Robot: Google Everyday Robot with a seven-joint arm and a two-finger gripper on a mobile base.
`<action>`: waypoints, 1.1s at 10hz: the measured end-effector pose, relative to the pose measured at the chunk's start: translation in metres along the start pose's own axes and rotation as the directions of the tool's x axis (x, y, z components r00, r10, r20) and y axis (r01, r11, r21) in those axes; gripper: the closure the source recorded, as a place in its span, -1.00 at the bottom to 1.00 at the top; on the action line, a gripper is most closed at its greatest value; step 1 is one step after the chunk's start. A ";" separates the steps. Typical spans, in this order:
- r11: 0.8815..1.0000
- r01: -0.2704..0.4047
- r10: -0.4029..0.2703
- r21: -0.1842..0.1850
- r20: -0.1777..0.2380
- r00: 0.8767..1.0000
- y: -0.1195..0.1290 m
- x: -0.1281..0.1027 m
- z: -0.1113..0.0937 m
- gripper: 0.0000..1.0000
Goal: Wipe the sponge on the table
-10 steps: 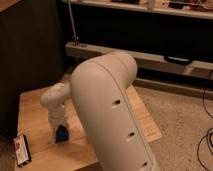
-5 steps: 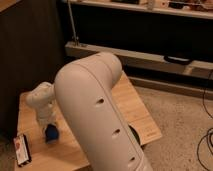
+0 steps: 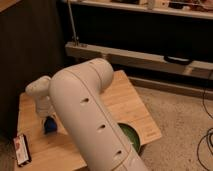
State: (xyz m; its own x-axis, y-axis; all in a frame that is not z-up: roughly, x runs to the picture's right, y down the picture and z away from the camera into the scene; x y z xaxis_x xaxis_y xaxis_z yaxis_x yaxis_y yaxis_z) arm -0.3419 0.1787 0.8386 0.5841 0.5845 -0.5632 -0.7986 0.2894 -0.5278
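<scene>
The small blue sponge (image 3: pixel 50 126) rests on the left part of the light wooden table (image 3: pixel 125 102). My gripper (image 3: pixel 48 118) comes down onto it from the white wrist just above and is part open around the sponge, holding it against the tabletop. My thick white arm runs from the lower middle of the view up and over to the left, hiding much of the table's centre.
A flat black-and-red device (image 3: pixel 21 150) lies near the table's front left corner. A green round object (image 3: pixel 131 138) peeks out from behind the arm at the table's front right. A dark wall stands at the left and a long shelf (image 3: pixel 145 55) at the back.
The gripper has slid the sponge leftward across the table, then slightly towards the back. The arm swung left with it.
</scene>
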 end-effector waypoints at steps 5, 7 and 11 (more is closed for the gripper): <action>0.989 -0.146 0.147 -0.023 0.004 0.989 -0.078 -0.005 -0.010 0.28; 0.984 -0.176 0.177 -0.038 0.010 0.984 -0.095 0.016 -0.015 0.28; 0.984 -0.165 0.167 -0.067 0.022 0.986 -0.091 0.063 -0.018 0.28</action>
State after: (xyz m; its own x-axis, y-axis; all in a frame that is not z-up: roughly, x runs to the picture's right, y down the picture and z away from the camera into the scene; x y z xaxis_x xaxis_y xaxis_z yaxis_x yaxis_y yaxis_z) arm -0.2301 0.1756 0.8402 0.4394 0.6410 -0.6293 -0.8725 0.1379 -0.4688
